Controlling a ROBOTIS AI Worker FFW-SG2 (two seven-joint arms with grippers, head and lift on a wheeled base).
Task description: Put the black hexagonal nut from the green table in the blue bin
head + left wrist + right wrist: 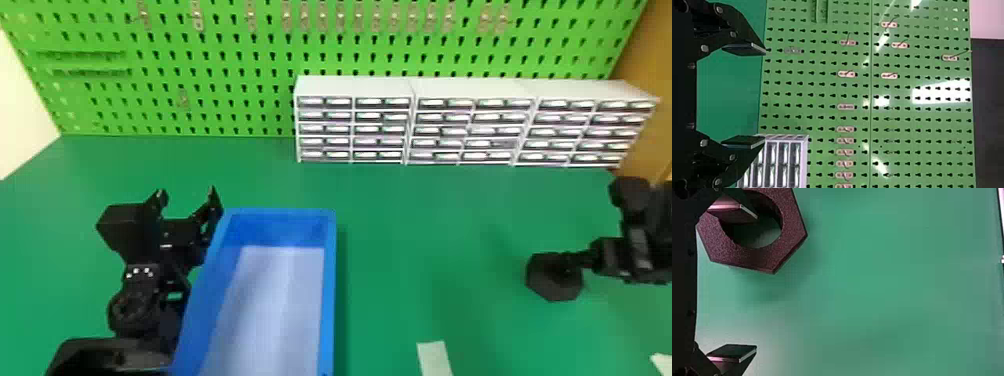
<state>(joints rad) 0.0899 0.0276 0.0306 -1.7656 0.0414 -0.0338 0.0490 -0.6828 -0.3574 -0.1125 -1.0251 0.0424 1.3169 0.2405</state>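
Note:
The black hexagonal nut point(546, 290) is over the right part of the green table point(425, 240). My right gripper point(620, 257) is beside it, at the right edge of the head view. In the right wrist view the right gripper point(756, 282) is open, one finger overlapping the hole of the nut point(764, 260), the other well away from it; whether that finger touches the nut I cannot tell. The blue bin point(280, 213) has a pale, bare floor. Parked at its left side, my left gripper point(187, 194) is open; the left wrist view shows the left gripper point(763, 96) with nothing between its fingers.
White drawer units point(470, 90) line the back of the table before a green pegboard point(225, 60). A pale strip point(434, 357) lies near the front, right of the bin, and another white piece point(662, 362) is at the front right corner.

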